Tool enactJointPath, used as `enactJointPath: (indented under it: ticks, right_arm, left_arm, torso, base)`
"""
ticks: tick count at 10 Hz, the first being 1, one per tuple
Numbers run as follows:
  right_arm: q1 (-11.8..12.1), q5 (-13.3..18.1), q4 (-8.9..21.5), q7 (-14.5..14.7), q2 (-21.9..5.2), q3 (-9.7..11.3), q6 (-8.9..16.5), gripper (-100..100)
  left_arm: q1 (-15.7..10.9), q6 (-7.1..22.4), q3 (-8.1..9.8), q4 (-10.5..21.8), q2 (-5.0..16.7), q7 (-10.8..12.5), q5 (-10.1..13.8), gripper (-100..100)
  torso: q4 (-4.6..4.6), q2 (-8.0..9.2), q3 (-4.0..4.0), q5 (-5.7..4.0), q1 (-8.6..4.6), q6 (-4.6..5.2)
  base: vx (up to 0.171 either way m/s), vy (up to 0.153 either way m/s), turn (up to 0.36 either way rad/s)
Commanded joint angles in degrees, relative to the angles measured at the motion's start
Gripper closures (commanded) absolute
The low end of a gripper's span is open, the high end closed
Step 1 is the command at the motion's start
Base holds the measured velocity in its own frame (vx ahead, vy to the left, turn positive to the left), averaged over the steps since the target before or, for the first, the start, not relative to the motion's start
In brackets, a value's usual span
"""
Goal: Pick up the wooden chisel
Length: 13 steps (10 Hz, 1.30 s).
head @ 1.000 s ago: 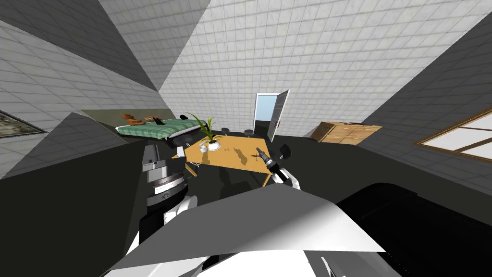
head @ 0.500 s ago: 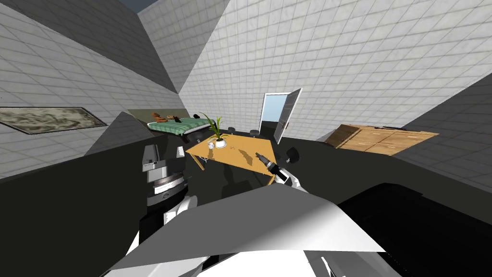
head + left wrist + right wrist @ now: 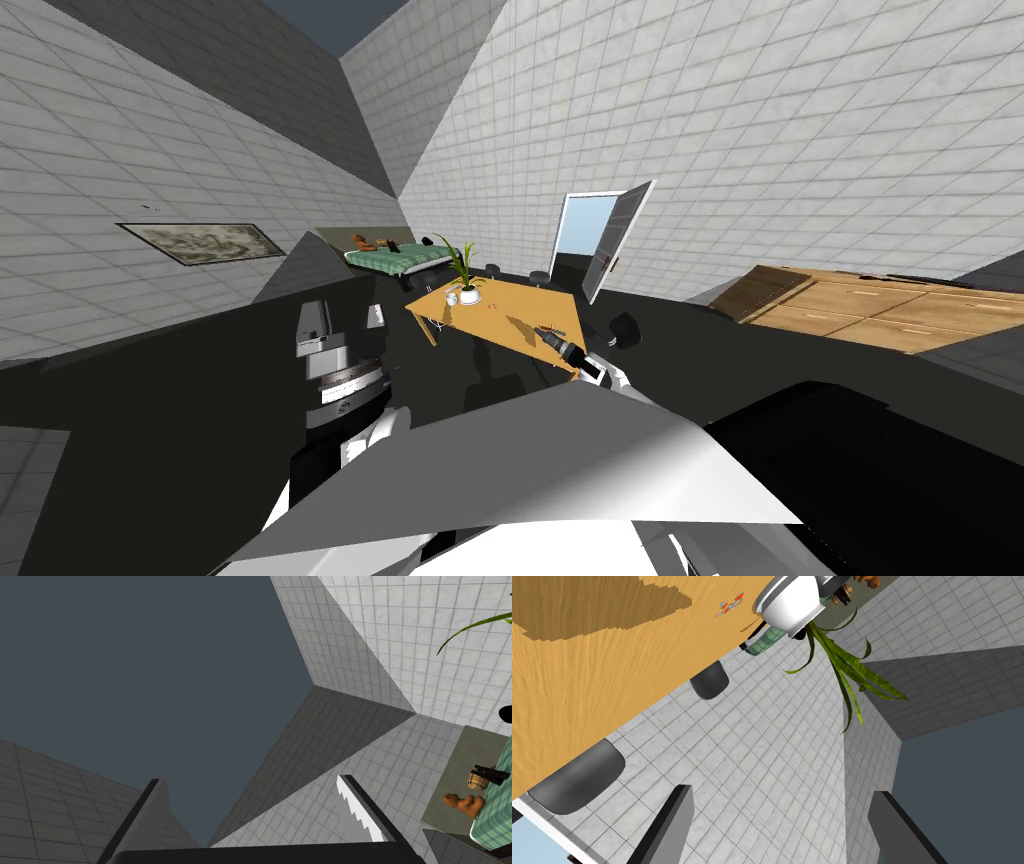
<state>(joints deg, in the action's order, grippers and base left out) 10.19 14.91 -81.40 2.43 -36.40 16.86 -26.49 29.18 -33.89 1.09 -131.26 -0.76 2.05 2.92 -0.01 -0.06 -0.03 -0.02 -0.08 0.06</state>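
Step in hand: the approach, by my judgement. My right gripper (image 3: pixel 552 337) reaches over the near edge of the wood-grained table (image 3: pixel 510 300), and the grasp is not yet begun.
Chisel: a brown wooden thing lies flat on the table top, at the right end by my right gripper. I take this brown thing for the chisel, though it is too small to be sure. It is not between my right fingers.
Right jaws: spread wide, nothing between them, looking along the table top towards its far side.
Left jaws: my left gripper (image 3: pixel 255 821) is spread wide as well and empty, raised at my left side, off the table.
Doing it well: keep the right hand at the table's right end, bring it to the chisel there, tip the fingers down, and turn the wrist so they straddle the tool across its narrow width. Close only once both blades sit level with the top.
Care: the pot and its hanging leaves stand well away from the tool, so keep to the tool's end of the table.
Right wrist view adds: the small red-and-grey thing by the pot, not the chisel.
Head view adds: where my hand hangs over the table, and how much table lies between it and the plant.
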Motion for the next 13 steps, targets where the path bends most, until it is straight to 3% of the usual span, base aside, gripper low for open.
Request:
enactJointPath:
  ticks: [1, 3, 4, 6, 7, 8, 9, 10, 11, 12, 13]
  right_arm:
    - [-1.14, 1.35, 2.86, 0.0, -2.33, 2.23, -0.2, -100]
    - [-1.14, 1.35, 5.08, 0.0, -2.33, 2.23, -0.2, -100]
    - [-1.91, 2.53, 6.7, 0.15, -4.36, 4.1, -0.71, -100]
    - [-1.91, 2.53, 8.78, 0.15, -4.36, 4.1, -0.71, -100]
    - [-2.59, 3.75, 10.87, 0.38, -6.39, 5.99, -1.26, -100]
    - [-2.59, 3.75, 12.38, 0.38, -6.39, 5.99, -1.26, -100]
    - [-3.19, 4.98, 13.81, 0.68, -8.39, 7.88, -1.84, -100]
    - [-3.19, 4.98, 16.02, 0.68, -8.39, 7.88, -1.84, -100]
    - [-3.7, 6.23, 17.53, 1.06, -10.36, 9.77, -2.44, -100]
    - [-3.7, 6.23, 19.15, 1.06, -10.36, 9.77, -2.44, -100]
    - [-4.14, 7.47, 21.03, 1.5, -12.29, 11.64, -3.06, -100]
  left_arm:
    - [0.0, 0.0, 0.0, 0.0, 0.0, 0.0, 0.0, 0]
    - [0.0, 0.0, 0.0, 0.0, 0.0, 0.0, 0.0, 0]
    - [0.0, 0.0, 0.0, 0.0, 0.0, 0.0, 0.0, 0]
    - [0.0, 0.0, 0.0, 0.0, 0.0, 0.0, 0.0, 0]
    - [0.01, 0.0, 0.0, 0.0, 0.0, 0.0, 0.0, 0]
    - [0.0, 0.0, 0.0, 0.0, 0.0, 0.0, 0.0, 0]
    - [0.0, 0.0, 0.0, 0.0, 0.0, 0.0, 0.0, 0]
    - [0.0, 0.0, 0.0, 0.0, 0.0, 0.0, 0.0, 0]
    - [0.01, 0.0, 0.0, 0.0, 0.0, 0.0, 0.0, 0]
    - [0.0, 0.0, 0.0, 0.0, 0.0, 0.0, 0.0, 0]
    - [0.01, 0.0, 0.01, 0.0, 0.0, 0.0, 0.0, 0]
  torso:
    - [0.0, 0.0, 0.0, 0.0, 0.0, 0.0]
    - [0.0, -0.02, -0.01, 0.0, 0.01, 0.0]
    - [0.0, -0.01, 0.0, 0.0, 0.01, 0.02]
    - [-0.01, -0.03, -0.02, 0.0, 0.01, 0.01]
    - [0.0, -0.02, -0.01, 0.0, 0.01, 0.02]
    - [0.0, -0.05, -0.02, 0.01, 0.03, -0.04]
    - [-0.01, -0.05, -0.03, 0.0, 0.01, 0.01]
    - [-0.01, -0.09, -0.05, 0.0, 0.0, -0.04]
    - [-0.02, -0.08, -0.05, 0.0, 0.0, 0.03]
    - [-0.01, -0.11, -0.06, 0.01, 0.0, -0.04]
    - [-0.02, -0.1, -0.06, 0.0, 0.0, 0.03]
  base:
    - [0.003, -0.002, 0.23]
    - [0.002, -0.004, 0.072]
    - [0.005, 0.002, 0.256]
    - [0.007, -0.006, 0.078]
    - [0.011, 0.002, 0.262]
    - [0.013, -0.008, 0.193]
    - [0.019, -0.007, 0.283]
    - [0.022, -0.009, 0.155]
    - [0.025, -0.005, 0.292]
    - [0.022, -0.011, 0.145]
    - [0.027, -0.004, 0.23]
